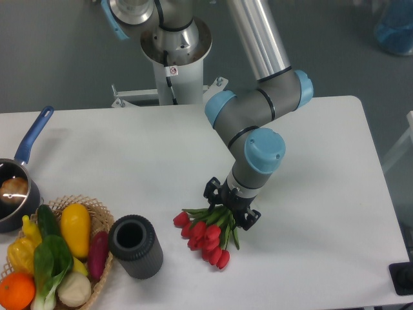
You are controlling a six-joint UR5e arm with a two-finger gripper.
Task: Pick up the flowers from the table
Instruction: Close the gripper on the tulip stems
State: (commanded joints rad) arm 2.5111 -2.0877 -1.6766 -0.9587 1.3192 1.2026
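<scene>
Tulips, glossy red with green stems and leaves, make up the flowers (208,236), which lie on the smooth white table (322,194) at about five o'clock from its middle, blooms fanning toward seven o'clock. The black gripper (231,212) sits right over the stem end, its fingers either side of the stems; whether they pinch cannot be told. At eight o'clock stands a ribbed dark cylinder (135,246), beside a woven wicker basket (97,213) of vegetables.

- Black two-part fingers (227,208) sit over the green stems of the bunch of red tulips (206,236); whether they grip is unclear.
- Tulip heads lie below-left of the fingers on the white worktop (322,194).
</scene>
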